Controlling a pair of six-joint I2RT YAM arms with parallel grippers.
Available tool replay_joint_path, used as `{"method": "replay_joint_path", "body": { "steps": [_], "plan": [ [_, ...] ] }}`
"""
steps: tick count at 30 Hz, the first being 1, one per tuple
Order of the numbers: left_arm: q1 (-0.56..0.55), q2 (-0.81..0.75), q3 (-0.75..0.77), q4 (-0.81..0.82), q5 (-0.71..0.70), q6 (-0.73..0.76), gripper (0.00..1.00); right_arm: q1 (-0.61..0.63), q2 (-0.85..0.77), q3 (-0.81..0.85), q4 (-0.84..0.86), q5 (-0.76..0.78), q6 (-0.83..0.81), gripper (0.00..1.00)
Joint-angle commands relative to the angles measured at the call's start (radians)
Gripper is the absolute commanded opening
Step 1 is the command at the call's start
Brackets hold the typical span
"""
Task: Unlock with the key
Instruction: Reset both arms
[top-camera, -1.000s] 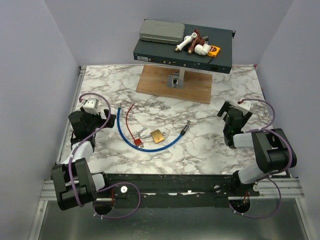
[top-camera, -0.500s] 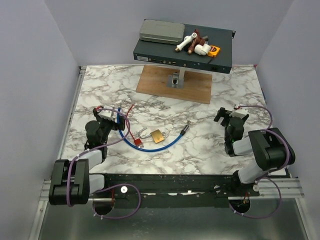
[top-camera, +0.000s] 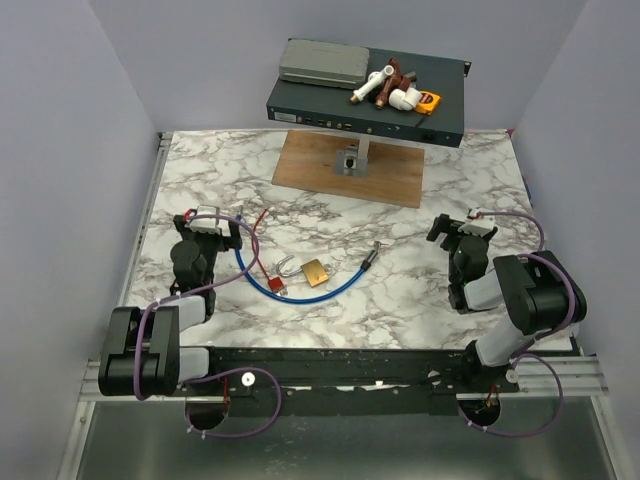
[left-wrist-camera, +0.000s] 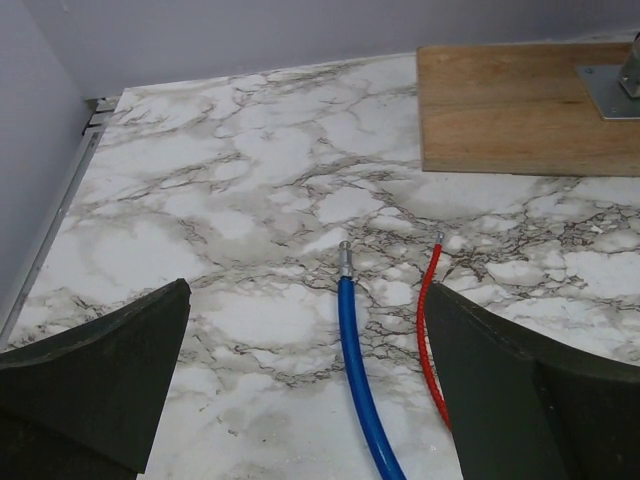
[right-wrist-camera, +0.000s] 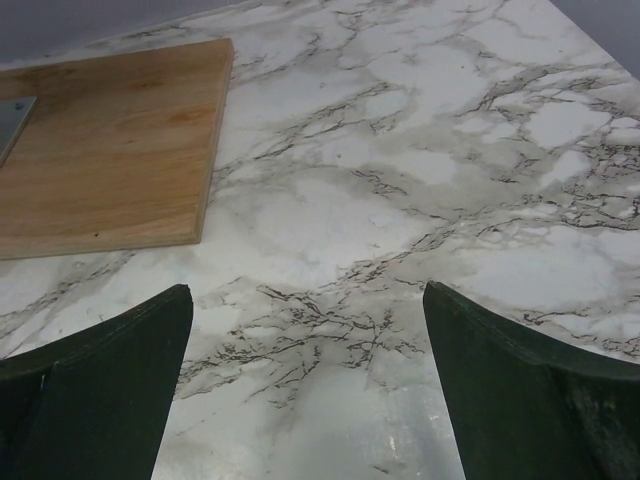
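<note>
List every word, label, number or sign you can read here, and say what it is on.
No text can be read in any view.
Front panel of the dark rack unit: marks too small to read.
Face of the yellow tape measure: any label is blurred.
Body of the brass padlock: no legible marking.

A blue cord (left-wrist-camera: 357, 370) and a red cord (left-wrist-camera: 421, 330) are laid on the marble surface (top-camera: 420, 300). A wooden board (top-camera: 310, 165) is seen at 12 o'clock.

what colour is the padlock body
Brass gold; the padlock shows best in the top external view.
</note>
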Motion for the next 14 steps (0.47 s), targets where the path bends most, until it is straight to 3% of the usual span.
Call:
{"method": "replay_joint_path", "body": {
  "steps": [1,14],
  "plan": [
    [-0.006,-0.001,0.019,0.013,-0.063,-0.010,0.98,-0.003,0.007,-0.015,0.072,-0.014,-0.012,1.00],
    [-0.006,0.002,0.018,0.021,-0.071,-0.039,0.98,-0.003,0.007,-0.015,0.074,-0.014,-0.015,1.00]
  ]
}}
